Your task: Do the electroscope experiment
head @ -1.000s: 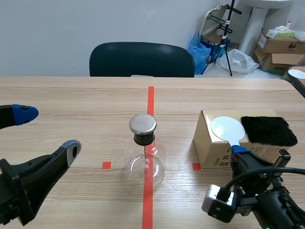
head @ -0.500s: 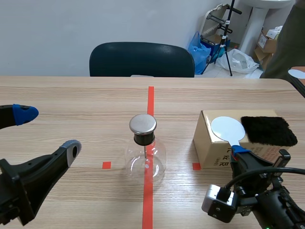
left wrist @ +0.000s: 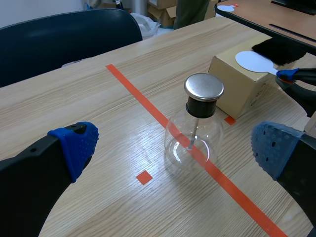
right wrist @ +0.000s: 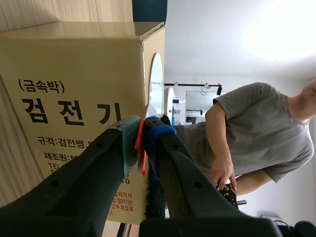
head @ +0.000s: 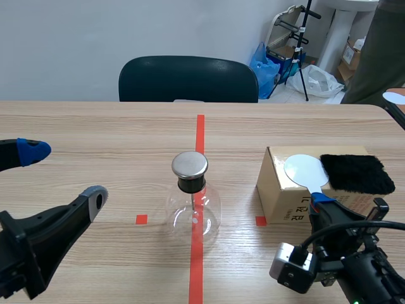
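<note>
Table (head: 95, 120): electroscope flask (head: 193, 212) upright at centre, on tape line (head: 200, 136). Box (head: 281, 196) at flask's 3 o'clock; fur (head: 354, 173) and white disc (head: 305, 170) on top. Our left gripper (head: 63, 174) gapes at flask's 9; right gripper (right wrist: 142, 129) clamps disc's handle (right wrist: 141, 150). Risk: thin handle slips (edge-on pinch), or our swing knocks flask. Right wrist view best shows handle's orange strip inside grip.

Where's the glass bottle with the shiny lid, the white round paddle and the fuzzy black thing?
Glass electroscope flask (head: 190, 165), scene view, on its metal cap.
White round paddle (head: 306, 170), scene view, middle of its disc.
Black fur pad (head: 354, 173), scene view, middle of its top.
</note>
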